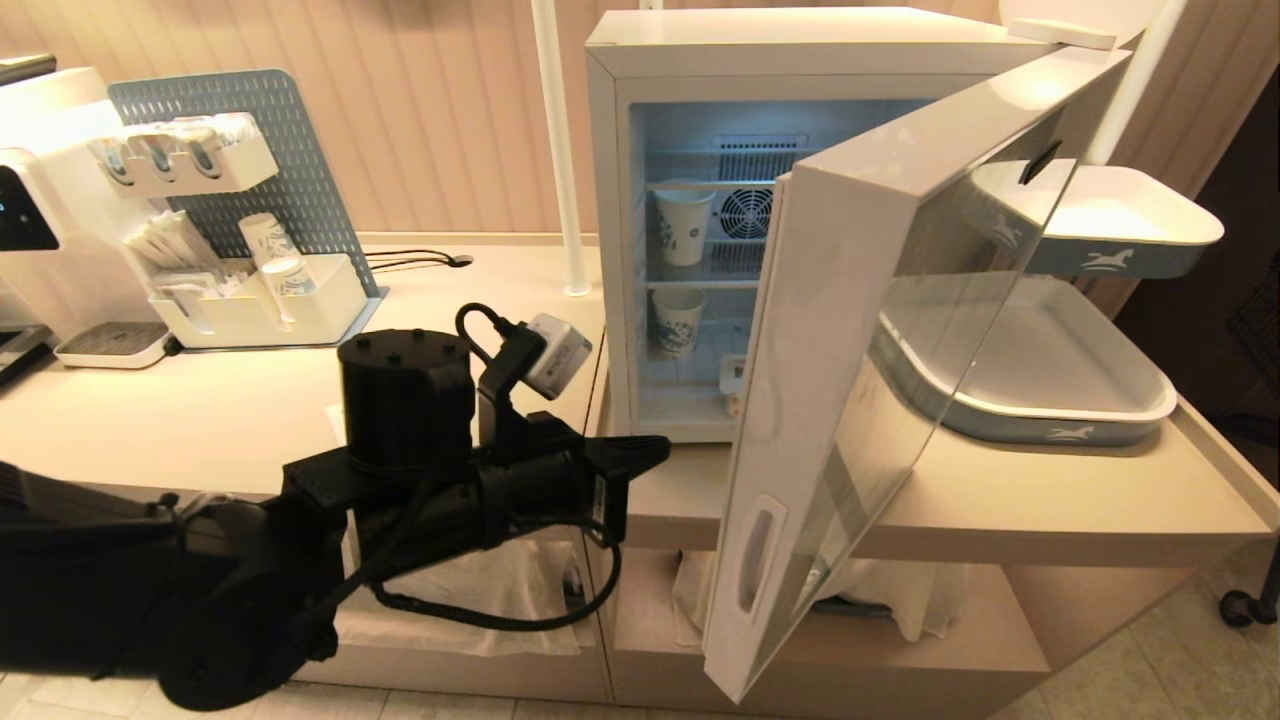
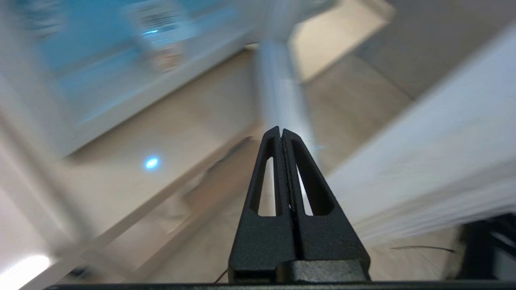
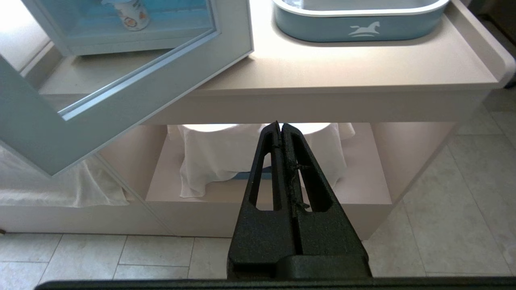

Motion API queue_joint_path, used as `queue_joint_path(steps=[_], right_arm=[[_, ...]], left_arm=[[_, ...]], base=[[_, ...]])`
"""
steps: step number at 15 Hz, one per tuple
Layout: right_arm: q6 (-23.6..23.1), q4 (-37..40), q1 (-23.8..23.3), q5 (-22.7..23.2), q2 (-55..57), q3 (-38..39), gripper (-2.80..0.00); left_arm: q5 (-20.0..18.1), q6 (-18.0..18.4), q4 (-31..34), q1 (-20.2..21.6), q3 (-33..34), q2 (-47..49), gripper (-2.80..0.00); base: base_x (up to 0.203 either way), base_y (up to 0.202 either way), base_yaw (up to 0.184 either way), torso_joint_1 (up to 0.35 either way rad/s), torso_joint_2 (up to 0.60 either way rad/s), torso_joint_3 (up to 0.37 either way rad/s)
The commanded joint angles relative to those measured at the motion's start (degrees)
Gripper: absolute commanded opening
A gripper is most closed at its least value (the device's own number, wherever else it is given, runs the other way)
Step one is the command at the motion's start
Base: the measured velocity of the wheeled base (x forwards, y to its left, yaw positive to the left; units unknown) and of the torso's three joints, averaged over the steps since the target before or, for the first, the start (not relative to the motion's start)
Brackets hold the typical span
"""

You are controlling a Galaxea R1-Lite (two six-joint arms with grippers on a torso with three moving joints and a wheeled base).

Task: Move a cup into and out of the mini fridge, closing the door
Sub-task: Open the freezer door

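Cup (image 1: pixel 734 377) on fridge floor, beyond left gripper (image 1: pixel 655 452) (fingers pressed together)

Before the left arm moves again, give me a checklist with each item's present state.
1. Door swung partly open, clear of the left half of the mini fridge opening: ok.
2. Cup standing on the fridge floor, near the front: ok.
3. Left pincer shut and holding nothing: ok.
4. Left pincer outside the fridge, over the counter edge in front of it: ok.
5. Right pincer shut, empty, low in front of the counter: ok.
6. Door closed as the task requires: not ok, it stands partly open.
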Motion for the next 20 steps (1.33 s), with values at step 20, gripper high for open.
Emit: queue_joint_path(steps=[20], right_arm=[[0.11,0.01,0.0,0.01,0.08,0.06,-2.8]], left_arm=[[10.88,2.54,7.69,-24.34,-6.99,0.64,-2.8]], base=[[0.0,0.0,0.0,0.0,0.0,0.0]])
